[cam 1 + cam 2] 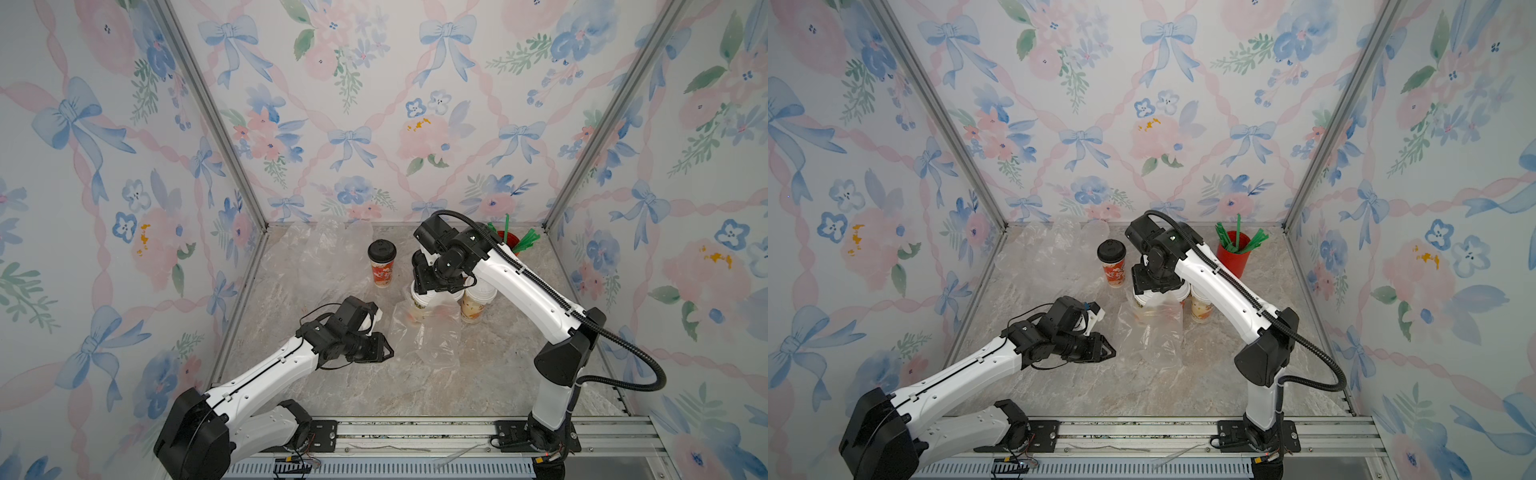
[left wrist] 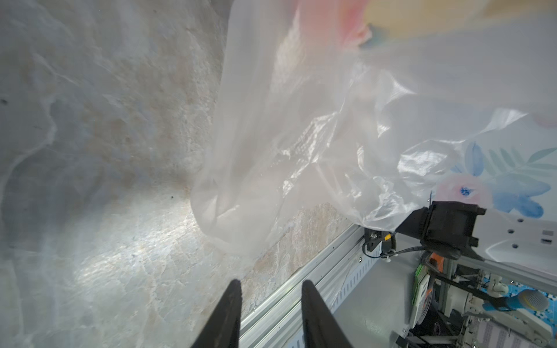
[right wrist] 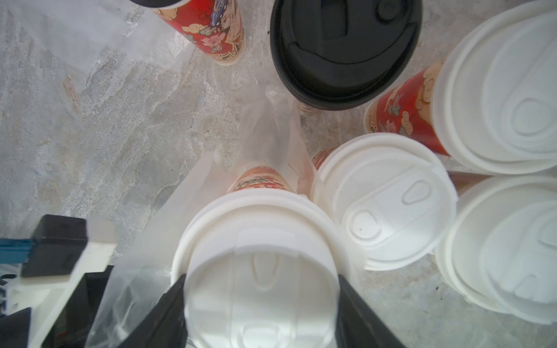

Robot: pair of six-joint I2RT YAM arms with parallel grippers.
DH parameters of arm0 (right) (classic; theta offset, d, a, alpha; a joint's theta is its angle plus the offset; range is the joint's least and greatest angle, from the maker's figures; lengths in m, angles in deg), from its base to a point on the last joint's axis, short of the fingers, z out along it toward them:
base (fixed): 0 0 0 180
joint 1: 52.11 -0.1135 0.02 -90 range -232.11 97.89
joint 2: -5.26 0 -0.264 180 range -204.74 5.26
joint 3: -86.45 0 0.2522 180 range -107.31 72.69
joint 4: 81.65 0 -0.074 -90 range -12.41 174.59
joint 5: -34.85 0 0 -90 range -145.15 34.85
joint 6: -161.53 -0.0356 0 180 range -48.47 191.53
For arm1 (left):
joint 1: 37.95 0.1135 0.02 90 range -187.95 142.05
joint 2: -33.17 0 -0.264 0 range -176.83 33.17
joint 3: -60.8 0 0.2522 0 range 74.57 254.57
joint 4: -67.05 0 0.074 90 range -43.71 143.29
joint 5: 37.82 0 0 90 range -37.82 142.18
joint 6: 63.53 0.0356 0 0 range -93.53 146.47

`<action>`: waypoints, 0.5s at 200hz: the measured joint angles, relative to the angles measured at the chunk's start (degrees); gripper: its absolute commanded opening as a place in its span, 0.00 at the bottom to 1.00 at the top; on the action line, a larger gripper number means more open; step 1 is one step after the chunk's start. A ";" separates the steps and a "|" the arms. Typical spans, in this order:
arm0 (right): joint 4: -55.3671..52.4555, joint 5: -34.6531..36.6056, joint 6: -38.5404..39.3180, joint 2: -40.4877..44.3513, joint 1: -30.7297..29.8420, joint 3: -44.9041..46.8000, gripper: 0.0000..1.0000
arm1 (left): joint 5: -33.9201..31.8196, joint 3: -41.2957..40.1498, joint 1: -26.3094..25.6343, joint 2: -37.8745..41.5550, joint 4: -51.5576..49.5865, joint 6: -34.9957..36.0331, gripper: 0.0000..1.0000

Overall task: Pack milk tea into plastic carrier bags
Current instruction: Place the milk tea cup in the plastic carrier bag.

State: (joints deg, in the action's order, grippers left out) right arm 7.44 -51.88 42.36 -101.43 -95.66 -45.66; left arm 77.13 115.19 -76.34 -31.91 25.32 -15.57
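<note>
Here, right jaws clamp the white-lidded cup; left jaws, narrowly open, face the bag.

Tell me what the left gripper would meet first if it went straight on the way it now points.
Probably the clear plastic bag, whose crumpled end lies ahead of the left gripper; the depth is unclear.

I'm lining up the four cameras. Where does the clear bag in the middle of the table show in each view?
Both top views: the clear bag lies crumpled just below picture centre.
Left wrist: it fills most of the view.
Right wrist: its film lies beside and beyond the white-lidded cup.
Landmark: the marble tabletop under it, seen in all four.
</note>
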 measured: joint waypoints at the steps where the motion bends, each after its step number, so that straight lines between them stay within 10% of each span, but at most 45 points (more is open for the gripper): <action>1: 0.00 0.00 -0.02 0.02 0.00 0.04 0.42 | 0.07 0.00 -0.02 -0.11 0.09 0.09 0.28; 100: 0.15 -3.04 -0.31 0.63 0.00 0.28 0.42 | 3.63 -5.18 -2.58 -7.21 11.15 -2.29 0.07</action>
State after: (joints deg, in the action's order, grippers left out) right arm 7.60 -54.92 42.06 -100.80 -95.66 -45.37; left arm 80.76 110.01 -78.92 -39.12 36.47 -17.86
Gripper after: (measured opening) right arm 0.686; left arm 0.068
